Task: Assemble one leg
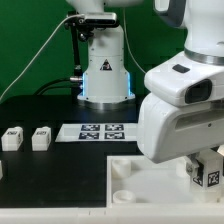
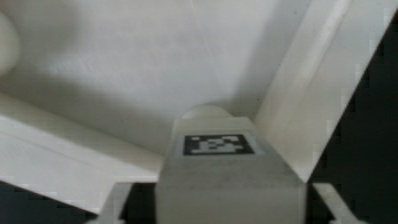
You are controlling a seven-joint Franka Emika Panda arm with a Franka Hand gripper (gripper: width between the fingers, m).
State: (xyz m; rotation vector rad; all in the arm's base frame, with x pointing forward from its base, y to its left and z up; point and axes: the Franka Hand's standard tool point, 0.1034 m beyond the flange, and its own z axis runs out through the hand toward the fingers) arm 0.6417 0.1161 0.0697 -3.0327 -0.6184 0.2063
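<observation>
My gripper (image 1: 206,180) is shut on a small white leg (image 1: 207,176) with a black-and-white tag on its side. It holds the leg upright over the exterior view's right end of the big flat white panel (image 1: 135,182). In the wrist view the leg (image 2: 221,170) fills the space between the two fingers (image 2: 135,203) of the gripper (image 2: 222,208), tag facing the camera. The panel's flat face and raised rim (image 2: 107,70) lie just beyond it. I cannot tell whether the leg touches the panel.
Two more white legs (image 1: 12,138) (image 1: 41,138) lie on the black table at the exterior view's left. The marker board (image 1: 100,131) lies behind the panel. The robot base (image 1: 104,70) stands at the back. Round sockets (image 1: 122,170) show at the panel's left corners.
</observation>
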